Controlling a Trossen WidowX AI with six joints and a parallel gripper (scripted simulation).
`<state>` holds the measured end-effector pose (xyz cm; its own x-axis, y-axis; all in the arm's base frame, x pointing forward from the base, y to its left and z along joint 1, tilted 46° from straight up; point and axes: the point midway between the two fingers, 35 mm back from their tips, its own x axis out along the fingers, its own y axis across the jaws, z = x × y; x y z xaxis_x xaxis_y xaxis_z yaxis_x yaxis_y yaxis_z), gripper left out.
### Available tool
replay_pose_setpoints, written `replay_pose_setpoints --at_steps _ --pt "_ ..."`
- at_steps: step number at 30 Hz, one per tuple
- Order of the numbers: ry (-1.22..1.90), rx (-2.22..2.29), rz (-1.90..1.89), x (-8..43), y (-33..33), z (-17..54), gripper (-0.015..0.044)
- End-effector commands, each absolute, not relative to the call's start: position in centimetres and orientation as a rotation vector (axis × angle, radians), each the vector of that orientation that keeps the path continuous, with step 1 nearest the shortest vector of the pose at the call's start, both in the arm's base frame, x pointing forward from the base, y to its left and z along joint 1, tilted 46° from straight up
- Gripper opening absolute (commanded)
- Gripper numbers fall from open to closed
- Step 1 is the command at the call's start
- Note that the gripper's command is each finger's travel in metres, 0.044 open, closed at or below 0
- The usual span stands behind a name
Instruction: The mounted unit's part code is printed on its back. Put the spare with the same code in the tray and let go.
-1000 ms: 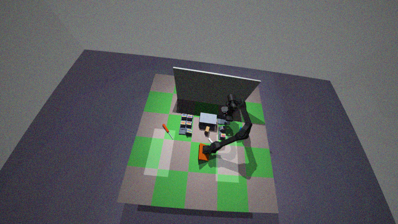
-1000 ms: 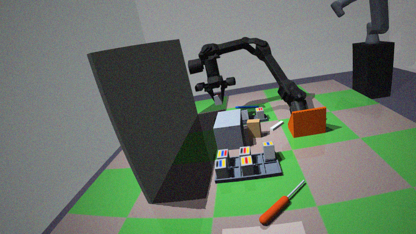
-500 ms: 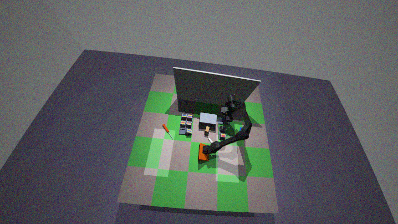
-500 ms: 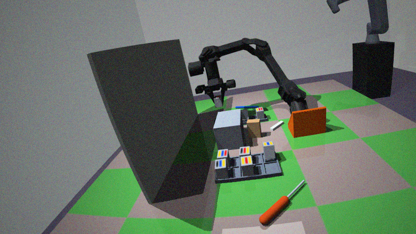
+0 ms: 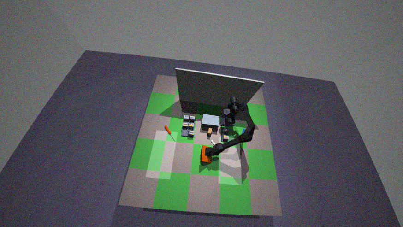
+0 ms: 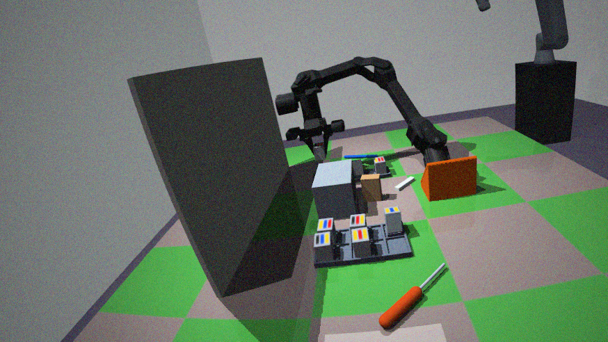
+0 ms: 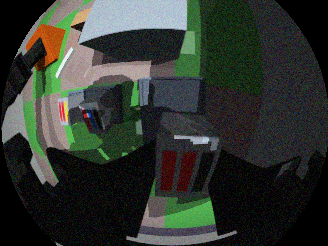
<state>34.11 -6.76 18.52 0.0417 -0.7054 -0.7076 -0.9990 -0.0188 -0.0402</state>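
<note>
End effector (image 5: 230, 120) (image 6: 321, 156) (image 7: 180, 145) clenched on striped spare (image 6: 318, 151) (image 7: 187, 172), above worktop (image 5: 176, 156) (image 6: 501, 254). Small grey tray (image 5: 222, 122) (image 7: 176, 95) lower, near end effector; spare outside it. Pale grey box (image 5: 210, 120) (image 6: 334, 186) (image 7: 135, 15) beyond tray.

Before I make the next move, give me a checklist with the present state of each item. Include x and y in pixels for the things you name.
1. Spare (image 6: 319, 151) (image 7: 185, 172) gripped: ok, the gripper (image 5: 228, 116) (image 6: 318, 156) (image 7: 180, 145) is shut on it.
2. Code on the held spare readable: ok, the wrist view shows two red stripes and one black.
3. Held code matches the mounted unit's back: cannot tell, that code is not legible in any view.
4. Spare lined up over the grey tray (image 5: 222, 122) (image 7: 175, 95): cannot tell.
5. Spare placed and released: not ok, it is off the table in the fingers.
</note>
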Motion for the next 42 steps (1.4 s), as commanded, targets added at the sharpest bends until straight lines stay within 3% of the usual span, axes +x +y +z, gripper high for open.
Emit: replay_pose_setpoints --at_steps 1,42 --pt "1.718 -1.786 0.701 34.1 -7.0 18.3 0.0000" --pt "1.718 -1.787 0.699 34.3 -9.2 16.2 0.0000"
